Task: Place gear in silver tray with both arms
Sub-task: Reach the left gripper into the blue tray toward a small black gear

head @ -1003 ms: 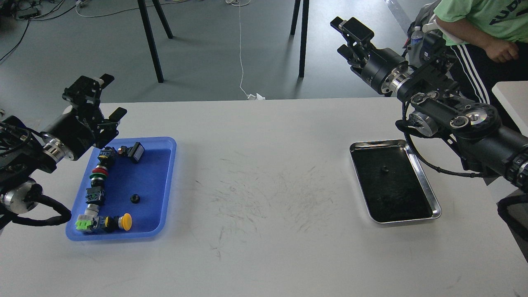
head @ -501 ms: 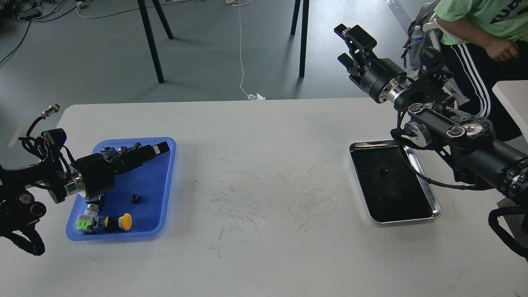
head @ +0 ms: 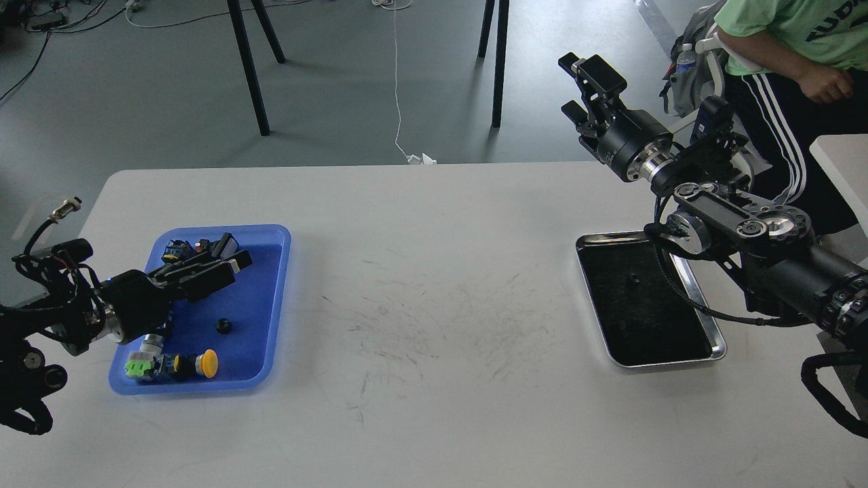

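Blue tray (head: 271, 305) holds gear (head: 222, 326), switches (head: 169, 366) beside parted left claw (head: 230, 261); right claw (head: 584, 85) parted.

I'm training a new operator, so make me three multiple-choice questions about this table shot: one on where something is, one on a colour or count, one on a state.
1. Where does the silver tray lie?
A. on the table's right side
B. inside the blue tray
C. on the floor

2. What colour is the round cap of the button at the blue tray's near edge?
A. white
B. yellow
C. purple

3. What is the left hand doing?
A. gripping the silver tray's rim
B. poised over the blue tray, holding nothing
C. resting on the bare table middle

Answers: 1 A, it sits below the right arm. 2 B, the yellow button shows it. 3 B, the small black gear lies free beside it.
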Available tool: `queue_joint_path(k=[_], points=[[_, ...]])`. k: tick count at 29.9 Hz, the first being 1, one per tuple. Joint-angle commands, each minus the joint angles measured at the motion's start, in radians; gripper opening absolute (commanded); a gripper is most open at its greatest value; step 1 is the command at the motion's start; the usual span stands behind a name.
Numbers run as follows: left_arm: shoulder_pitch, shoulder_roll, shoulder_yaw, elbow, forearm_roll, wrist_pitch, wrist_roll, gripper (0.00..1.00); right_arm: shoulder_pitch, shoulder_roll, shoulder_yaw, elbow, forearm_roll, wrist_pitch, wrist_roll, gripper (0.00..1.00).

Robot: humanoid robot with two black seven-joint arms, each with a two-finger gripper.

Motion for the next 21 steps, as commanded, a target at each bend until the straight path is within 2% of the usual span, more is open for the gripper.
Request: queue_joint_path(k=[1, 11, 15, 17, 21], points=[[0.003, 0.038, 0.041, -0.004, 0.108, 0.007, 0.0, 0.98, 0.0, 0.0, -0.003, -0.002, 0.0, 0.001, 0.0, 0.94], [0.003, 0.026, 0.087, 0.016, 0.197, 0.063, 0.0, 0.97, -0.002, 0.003, -0.003, -0.001, 0.0, 0.001, 0.0, 0.94], [0.0, 0.0, 0.112, 0.048, 0.286, 0.104, 0.0, 0.95, -0.002, 0.001, -0.004, -0.002, -0.002, 0.001, 0.0, 0.94], [-0.002, -0.005, 0.113, 0.073, 0.286, 0.115, 0.0, 0.9, -0.002, 0.001, -0.004, -0.002, 0.0, 0.001, 0.0, 0.94], [0.003, -0.048, 0.129, 0.128, 0.282, 0.122, 0.0, 0.9, -0.002, 0.003, -0.004, -0.001, -0.002, 0.001, 0.0, 0.94]])
